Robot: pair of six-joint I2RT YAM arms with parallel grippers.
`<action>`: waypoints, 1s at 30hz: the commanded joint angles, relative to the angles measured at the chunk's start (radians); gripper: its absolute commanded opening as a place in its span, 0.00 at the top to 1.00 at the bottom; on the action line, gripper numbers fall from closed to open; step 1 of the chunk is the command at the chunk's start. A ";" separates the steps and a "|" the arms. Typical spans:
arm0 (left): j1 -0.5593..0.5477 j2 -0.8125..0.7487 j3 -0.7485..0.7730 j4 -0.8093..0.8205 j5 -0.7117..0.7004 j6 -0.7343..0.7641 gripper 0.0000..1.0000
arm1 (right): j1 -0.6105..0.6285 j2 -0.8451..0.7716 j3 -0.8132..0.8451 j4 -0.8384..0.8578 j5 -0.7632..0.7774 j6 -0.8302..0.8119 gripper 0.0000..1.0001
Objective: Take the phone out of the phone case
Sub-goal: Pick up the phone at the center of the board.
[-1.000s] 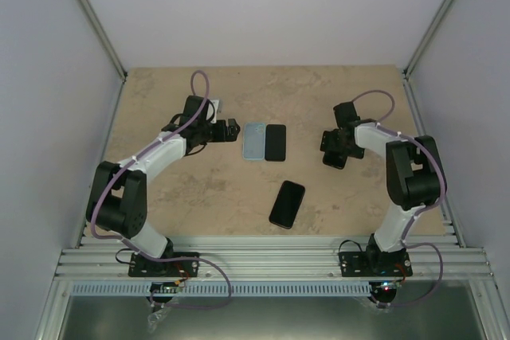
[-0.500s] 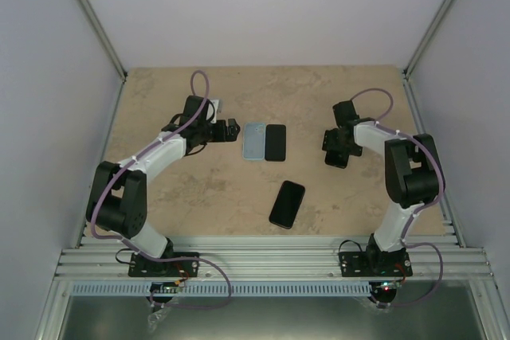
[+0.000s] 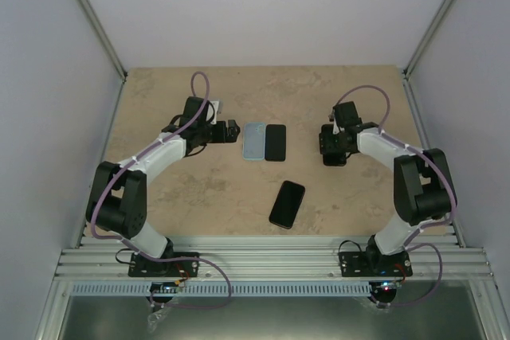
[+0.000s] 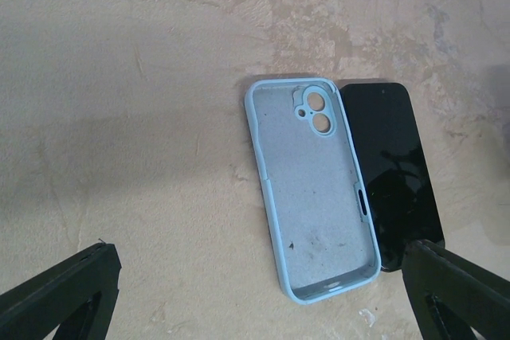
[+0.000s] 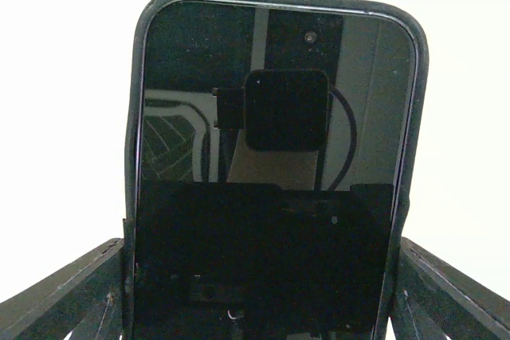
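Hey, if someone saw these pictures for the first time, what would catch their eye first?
Probably the empty light-blue case at mid-table, a bare black phone lying right beside it. Next, the dark-cased phone held up in the right pincer, filling that wrist view.

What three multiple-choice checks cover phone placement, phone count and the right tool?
1. The bare black phone lies: A) beside the light blue case, toward the right arm; B) inside it; C) under it.
2. Phones flat on the table: A) one; B) two; C) four.
3. The right tool is: A) open, empty; B) shut on a dark-cased phone; C) out of view.
1A, they lie edge to edge; 2B, the bare one plus a second phone lower in the top view; 3B, its fingers flank the raised phone.
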 commanded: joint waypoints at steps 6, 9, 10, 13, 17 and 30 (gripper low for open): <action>0.004 -0.050 -0.030 0.055 0.088 0.008 0.00 | 0.022 -0.140 -0.095 0.148 -0.154 -0.227 0.41; 0.004 -0.068 -0.039 0.066 0.149 0.024 0.01 | 0.042 -0.189 -0.112 0.179 -0.202 -0.295 0.41; 0.004 -0.073 -0.040 0.068 0.174 0.035 0.00 | 0.050 -0.208 -0.115 0.188 -0.222 -0.318 0.41; 0.004 -0.087 -0.048 0.084 0.302 0.050 0.01 | 0.075 -0.269 -0.125 0.210 -0.291 -0.366 0.42; 0.004 -0.127 -0.095 0.184 0.472 -0.003 0.07 | 0.129 -0.339 -0.139 0.228 -0.339 -0.413 0.44; -0.037 -0.238 -0.212 0.411 0.644 -0.204 0.15 | 0.297 -0.458 -0.115 0.210 -0.359 -0.466 0.45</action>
